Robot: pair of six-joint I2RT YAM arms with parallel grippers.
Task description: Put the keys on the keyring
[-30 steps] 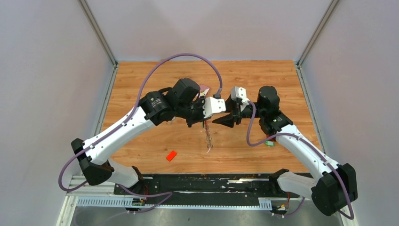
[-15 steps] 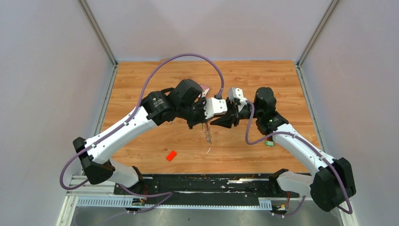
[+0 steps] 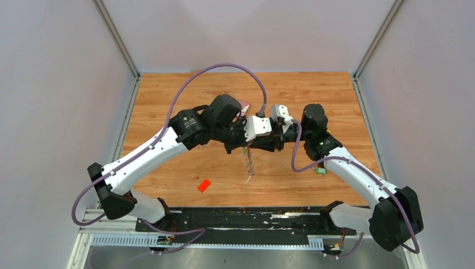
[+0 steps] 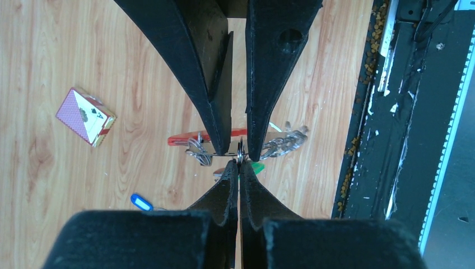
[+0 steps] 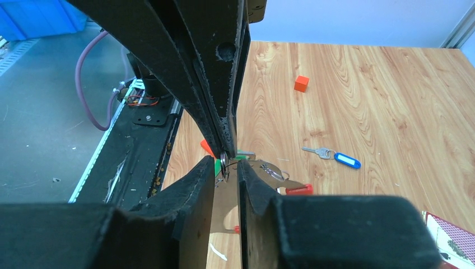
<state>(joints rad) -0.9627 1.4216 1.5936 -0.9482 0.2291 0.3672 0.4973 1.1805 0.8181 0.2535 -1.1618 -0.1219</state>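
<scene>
Left wrist view, centre: my left pincer [image 4: 238, 166] pinches the keyring [image 4: 193, 140], my right pincer [image 4: 238, 154] narrowly spread around it; so crowded, one bump could jar it loose.

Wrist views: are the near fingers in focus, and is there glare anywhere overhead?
Left wrist: own fingers dark, soft-edged; card box sharp. Right wrist: its fingers likewise soft, blue-tagged key crisp. Top: even light, no harsh glare; keyring too small to resolve.
</scene>
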